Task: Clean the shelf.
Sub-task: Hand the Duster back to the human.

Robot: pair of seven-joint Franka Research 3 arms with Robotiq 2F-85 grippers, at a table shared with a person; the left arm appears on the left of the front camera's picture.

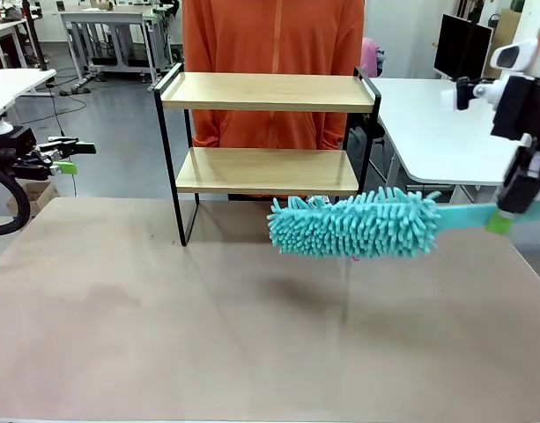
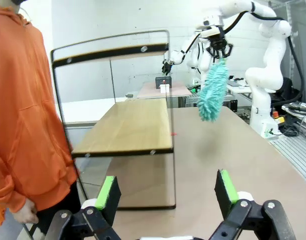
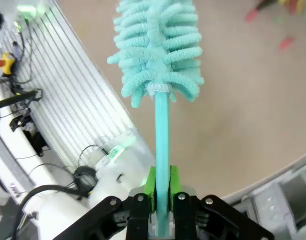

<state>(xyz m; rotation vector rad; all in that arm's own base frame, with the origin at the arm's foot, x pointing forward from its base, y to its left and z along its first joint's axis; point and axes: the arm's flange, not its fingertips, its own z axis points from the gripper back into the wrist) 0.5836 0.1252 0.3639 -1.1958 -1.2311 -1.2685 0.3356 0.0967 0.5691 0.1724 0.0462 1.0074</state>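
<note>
Shelf (image 1: 268,92): two wooden tiers, black frame, upright on table.

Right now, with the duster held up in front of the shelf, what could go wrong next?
1. The right gripper pinches only the thin handle end of the duster, so the long fluffy head could twist or slip when pressed on a board.
2. The shelf stands free on thin black legs; a sideways sweep may push or tip it.
3. A person stands close behind the shelf, so a far sweep could reach them.
</note>
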